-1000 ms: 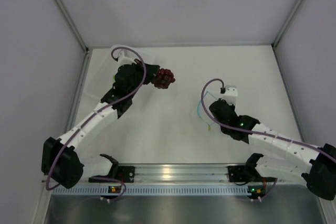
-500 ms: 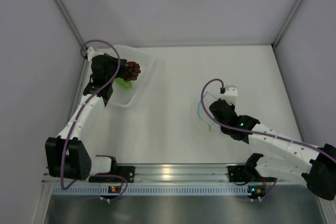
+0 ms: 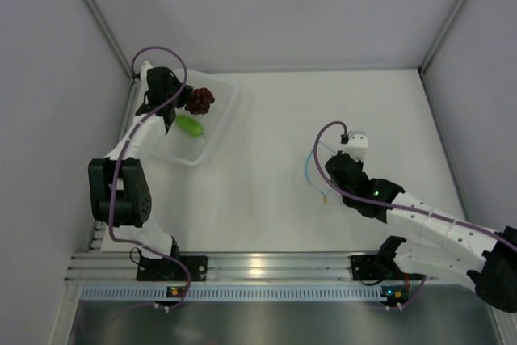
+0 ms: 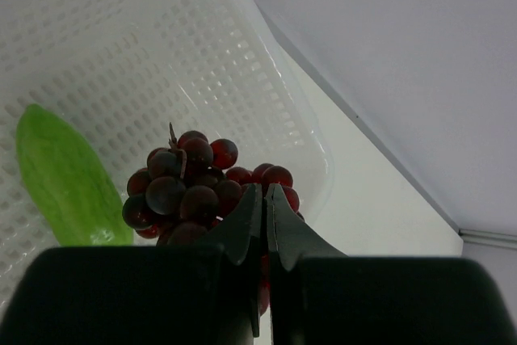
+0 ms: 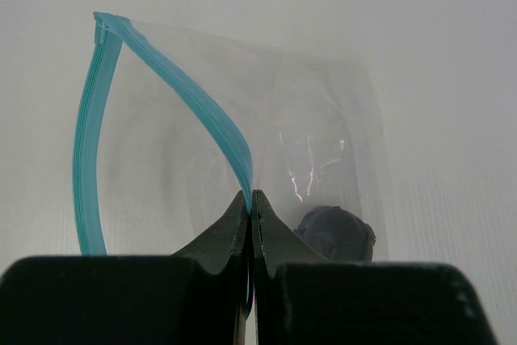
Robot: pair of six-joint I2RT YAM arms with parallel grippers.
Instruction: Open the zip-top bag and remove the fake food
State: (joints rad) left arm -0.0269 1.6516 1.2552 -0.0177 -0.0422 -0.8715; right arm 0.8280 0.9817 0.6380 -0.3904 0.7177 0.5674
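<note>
My left gripper [image 4: 264,191] is shut on the dark red grape bunch [image 4: 190,191] and holds it over the white perforated tub [image 4: 242,62]; in the top view the bunch [image 3: 199,100] is above the tub [image 3: 222,123] at the far left. The bright green piece [image 3: 191,125] lies in the tub, also in the left wrist view [image 4: 69,175]. My right gripper [image 5: 251,197] is shut on the light blue zip strip [image 5: 214,119] of the clear zip-top bag [image 5: 323,119], whose mouth stands open. The small dark lump [image 5: 335,232] lies inside the bag. In the top view the bag [image 3: 311,175] lies beside my right gripper [image 3: 335,169].
Grey walls close the table on the left, back and right. The tub sits against the left wall near the back corner. A metal rail [image 3: 258,268] with the arm bases runs along the near edge.
My left arm has swung left and back with the grape bunch, from mid-table to above the tub in the corner. The right arm has stayed holding the zip strip.
</note>
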